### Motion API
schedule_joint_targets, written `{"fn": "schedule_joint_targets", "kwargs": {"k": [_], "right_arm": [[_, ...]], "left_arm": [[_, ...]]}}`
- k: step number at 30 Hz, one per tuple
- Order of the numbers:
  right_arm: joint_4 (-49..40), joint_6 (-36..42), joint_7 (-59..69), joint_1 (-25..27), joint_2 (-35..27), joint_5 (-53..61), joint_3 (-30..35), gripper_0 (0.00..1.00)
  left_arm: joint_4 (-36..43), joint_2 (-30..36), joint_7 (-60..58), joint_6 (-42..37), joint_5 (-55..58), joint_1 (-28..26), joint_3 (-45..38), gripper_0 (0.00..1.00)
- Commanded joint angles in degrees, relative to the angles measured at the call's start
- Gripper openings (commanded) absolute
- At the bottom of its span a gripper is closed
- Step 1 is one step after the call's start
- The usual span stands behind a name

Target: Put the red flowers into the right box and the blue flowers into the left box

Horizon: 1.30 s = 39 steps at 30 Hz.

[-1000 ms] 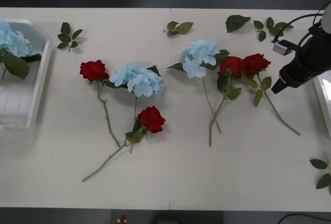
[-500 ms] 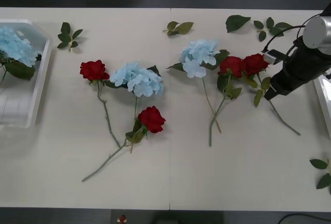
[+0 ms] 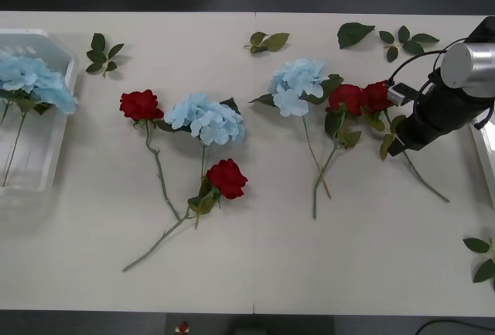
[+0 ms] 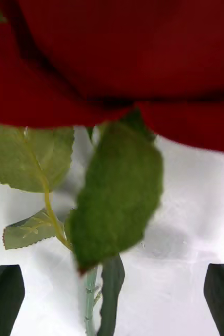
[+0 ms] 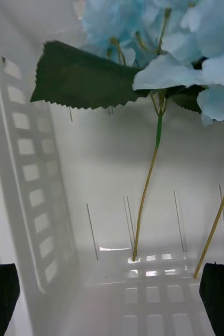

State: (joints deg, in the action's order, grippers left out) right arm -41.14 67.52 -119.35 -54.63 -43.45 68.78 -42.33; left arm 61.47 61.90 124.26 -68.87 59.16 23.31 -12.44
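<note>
Now the table (image 3: 309, 273) is carrying everything, with the left box (image 3: 46, 157) lying at its left edge and a sliver of the right box (image 3: 487, 149) showing at its right edge. Blue flowers (image 3: 35, 83) are lying inside the left box, their thin stems running down its floor, while two more blue clusters are resting on the tabletop, one left of centre and one right of centre. Red flowers (image 3: 141, 105) are lying on the table too: two on the left half and two blooms side by side on the right half, all outside the boxes. Over that right pair the right gripper (image 3: 402, 145) is hovering at the stem just beside the rightmost bloom, its fingers (image 4: 4, 294) standing wide apart around the stem without touching it. Above the left box's floor, the left gripper (image 5: 112, 302) is hanging with fingers spread and holding nothing. Loose leaf sprigs (image 3: 267, 41) are lying along the far edge.
</note>
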Motion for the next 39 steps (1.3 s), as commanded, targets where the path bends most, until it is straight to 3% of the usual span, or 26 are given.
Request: {"fn": "schedule_joint_targets", "kwargs": {"k": [1, 8, 13, 18, 22, 30, 31, 39], "right_arm": [[-0.7, -1.2, -3.5, 0.0, -0.1, -0.2, -0.1, 1.00], [-0.7, -3.5, -4.8, 0.6, 0.4, -0.3, -0.1, 1.00], [-0.6, -4.1, -5.8, 0.6, 0.6, -0.3, 0.0, 0.86], [-0.7, -4.6, -6.7, 0.6, 0.9, -0.3, 0.0, 0.77], [-0.5, -4.6, -7.4, 0.7, 1.1, -0.2, -0.1, 0.75], [0.3, -4.7, -9.1, 0.8, 1.2, 0.4, -0.1, 0.73], [0.3, -4.7, -9.3, 0.8, 1.2, 0.5, -0.1, 0.60], [0.4, -5.1, -10.5, 1.0, 1.2, 0.6, -0.1, 0.34]], "left_arm": [[6.0, 2.2, 1.1, -5.2, -3.8, 1.1, -6.2, 1.00], [10.6, 2.2, 1.2, -15.2, 1.2, 1.1, -10.8, 1.00], [12.4, 2.2, 0.5, -19.3, 9.9, 1.0, -9.5, 1.00], [15.4, 2.2, -4.3, -19.9, 16.3, 1.1, -4.3, 1.00], [20.4, 1.6, -11.8, -19.4, 18.9, 1.0, 0.3, 1.00], [34.5, -4.1, -27.8, -18.2, 12.5, 1.0, 6.3, 1.00], [36.5, -4.9, -30.4, -17.8, 11.1, 1.0, 7.5, 1.00], [43.3, -7.3, -43.1, -12.7, 4.4, 1.1, 16.6, 1.00]]}}
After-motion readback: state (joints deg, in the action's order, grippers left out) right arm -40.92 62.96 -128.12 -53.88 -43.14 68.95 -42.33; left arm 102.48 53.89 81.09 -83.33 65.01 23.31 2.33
